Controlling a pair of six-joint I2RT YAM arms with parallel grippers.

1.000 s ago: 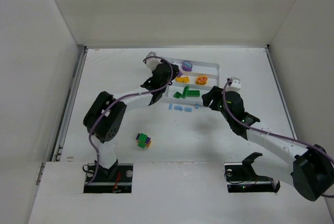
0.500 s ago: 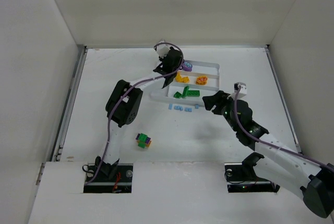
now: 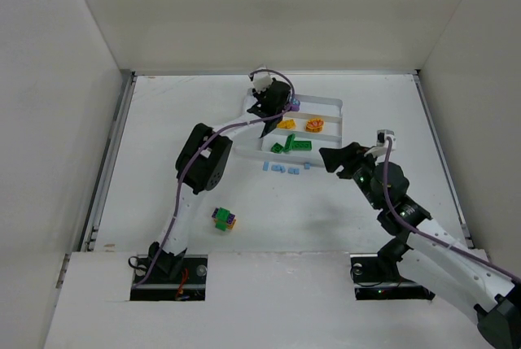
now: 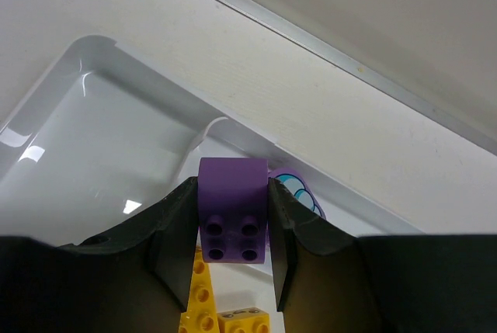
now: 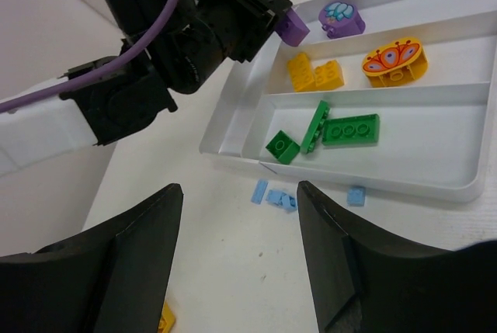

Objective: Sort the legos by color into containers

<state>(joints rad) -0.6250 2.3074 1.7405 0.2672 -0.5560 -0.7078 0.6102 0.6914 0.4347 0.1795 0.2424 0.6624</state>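
My left gripper point(image 4: 233, 228) is shut on a purple brick point(image 4: 233, 209) and holds it over the far left end of the white tray point(image 4: 93, 116); it also shows in the top view point(image 3: 277, 110) and the brick in the right wrist view point(image 5: 293, 26). A purple round piece point(image 4: 299, 189) lies in the far compartment just beyond. Yellow bricks point(image 5: 314, 73) and an orange butterfly piece point(image 5: 394, 60) lie in the middle compartment, green bricks point(image 5: 349, 130) in the near one. Pale blue bricks point(image 5: 276, 195) lie on the table in front of the tray. My right gripper point(image 5: 241, 255) is open and empty, right of them point(image 3: 330, 158).
A mixed green, purple and yellow clump point(image 3: 223, 219) sits on the table at the near left; a yellow edge of it shows in the right wrist view point(image 5: 165, 319). One more pale blue brick point(image 5: 356, 195) lies against the tray's near wall. The metal table edge point(image 4: 326, 46) runs behind the tray.
My left gripper has carried the purple brick right and farther back, over the tray's far compartment. My right arm has raised its gripper, still close by the tray.
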